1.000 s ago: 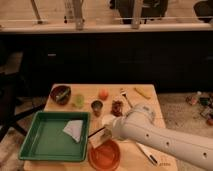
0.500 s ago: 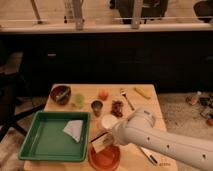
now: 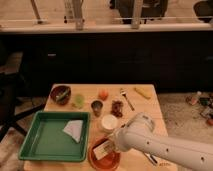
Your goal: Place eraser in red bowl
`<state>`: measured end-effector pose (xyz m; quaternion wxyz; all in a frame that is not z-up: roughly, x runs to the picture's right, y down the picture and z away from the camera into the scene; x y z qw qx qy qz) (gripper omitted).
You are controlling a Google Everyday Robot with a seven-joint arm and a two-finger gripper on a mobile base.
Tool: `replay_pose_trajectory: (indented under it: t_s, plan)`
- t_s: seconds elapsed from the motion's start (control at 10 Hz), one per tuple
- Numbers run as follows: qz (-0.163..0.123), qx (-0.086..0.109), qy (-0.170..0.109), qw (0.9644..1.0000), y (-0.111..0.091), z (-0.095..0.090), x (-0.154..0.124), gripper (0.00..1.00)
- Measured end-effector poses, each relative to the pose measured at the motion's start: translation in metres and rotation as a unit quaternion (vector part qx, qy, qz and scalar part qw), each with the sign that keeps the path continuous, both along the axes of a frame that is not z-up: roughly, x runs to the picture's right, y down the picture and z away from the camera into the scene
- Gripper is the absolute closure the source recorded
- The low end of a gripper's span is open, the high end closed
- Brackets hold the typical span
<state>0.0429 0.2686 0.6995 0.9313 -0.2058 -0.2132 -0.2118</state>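
The red bowl [image 3: 96, 159] sits at the table's front edge, just right of the green tray. Over it is the eraser [image 3: 102, 149], a tan block with a dark strip, lying tilted low above or inside the bowl. My gripper [image 3: 109, 146] is shut on the eraser and partly hidden behind it. The white arm [image 3: 150, 145] reaches in from the lower right and covers the bowl's right side.
A green tray [image 3: 40, 145] with a blue-grey pad [image 3: 74, 129] fills the front left. Behind the bowl stand a white cup [image 3: 109, 122], a dark cup [image 3: 97, 106], a green cup [image 3: 78, 101], a dark brown bowl [image 3: 61, 93], an orange fruit [image 3: 103, 94] and a yellow item [image 3: 142, 92].
The arm has swung toward the front of the table, carrying the eraser from beside the tray's corner down over the red bowl. The bowl is now partly covered.
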Motion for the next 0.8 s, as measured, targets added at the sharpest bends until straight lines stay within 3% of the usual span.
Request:
replay_pose_trajectory:
  t_s: [0.3, 0.4, 0.8]
  plan:
    - [0.000, -0.005, 0.001, 1.0000, 0.0055, 0.0005, 0.0017, 0.99]
    - [-0.001, -0.005, 0.001, 1.0000, 0.0053, 0.0005, 0.0013, 0.93]
    - [-0.001, -0.005, 0.000, 1.0000, 0.0053, 0.0005, 0.0010, 0.53]
